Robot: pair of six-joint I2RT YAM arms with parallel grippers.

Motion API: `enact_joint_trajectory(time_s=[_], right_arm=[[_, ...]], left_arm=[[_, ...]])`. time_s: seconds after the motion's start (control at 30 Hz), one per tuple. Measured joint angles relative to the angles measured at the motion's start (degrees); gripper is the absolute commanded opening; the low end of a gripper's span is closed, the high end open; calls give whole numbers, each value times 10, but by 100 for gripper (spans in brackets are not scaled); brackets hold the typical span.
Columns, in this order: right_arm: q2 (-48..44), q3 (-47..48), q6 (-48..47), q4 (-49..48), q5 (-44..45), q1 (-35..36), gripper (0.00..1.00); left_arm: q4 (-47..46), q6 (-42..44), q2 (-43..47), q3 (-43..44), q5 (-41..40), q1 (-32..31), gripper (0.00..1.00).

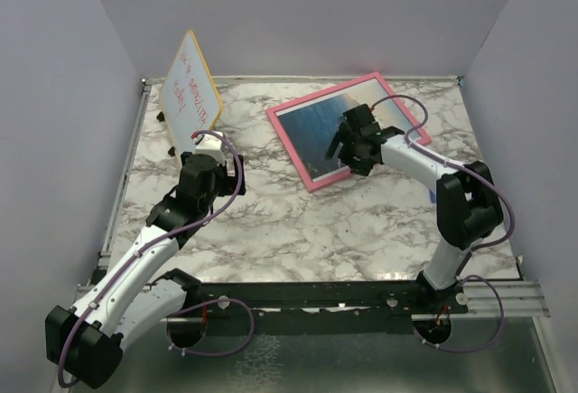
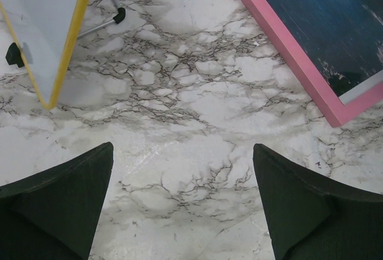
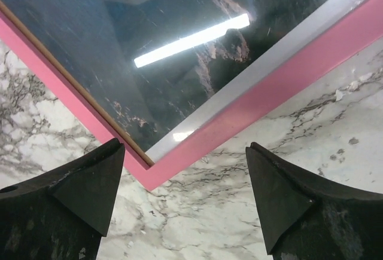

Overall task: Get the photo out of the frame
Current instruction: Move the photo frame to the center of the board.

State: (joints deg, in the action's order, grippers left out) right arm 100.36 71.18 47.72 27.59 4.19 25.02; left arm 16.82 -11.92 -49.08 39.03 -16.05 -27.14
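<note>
The pink frame [image 1: 299, 155] lies face up at the back right of the marble table, with the photo [image 1: 318, 126] of dark rock and blue sea inside it. My right gripper [image 1: 336, 153] hovers open and empty over the frame's near edge; in the right wrist view the frame's near corner [image 3: 157, 174] lies just ahead of the spread fingertips [image 3: 272, 179], and the photo [image 3: 90, 45] shows a light's glare. My left gripper [image 2: 182, 170] is open and empty over bare marble, left of the frame [image 2: 281, 45] and apart from it.
A yellow-edged whiteboard [image 1: 191, 86] with red writing stands tilted on its wire legs at the back left, close behind my left wrist; its edge [image 2: 73, 39] also shows in the left wrist view. Grey walls close in the table on three sides.
</note>
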Motion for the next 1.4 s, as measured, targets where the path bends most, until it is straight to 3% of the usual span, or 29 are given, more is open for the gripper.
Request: enact_joint_trajectory(time_s=[0.3,0.57,0.67,0.8,1.07,1.13,1.23,1.4], right_arm=[[11,-7,127,29,78,60,82],[59,31,174,78,102,69,75],[66,33,181,89,105,69,70],[71,35,181,90,105,70,55],[75,23,176,69,105,73,53],[81,24,172,69,105,73,50],[89,27,168,67,106,72,33],[89,28,163,60,106,74,32]], left_arm=[[0,0,3,0,-1,0,99],[0,0,3,0,-1,0,99],[0,0,5,0,-1,0,99],[0,0,9,0,-1,0,99],[0,0,9,0,-2,0,99],[0,0,9,0,-4,0,99],[0,0,10,0,-5,0,99],[0,0,10,0,-7,0,99]])
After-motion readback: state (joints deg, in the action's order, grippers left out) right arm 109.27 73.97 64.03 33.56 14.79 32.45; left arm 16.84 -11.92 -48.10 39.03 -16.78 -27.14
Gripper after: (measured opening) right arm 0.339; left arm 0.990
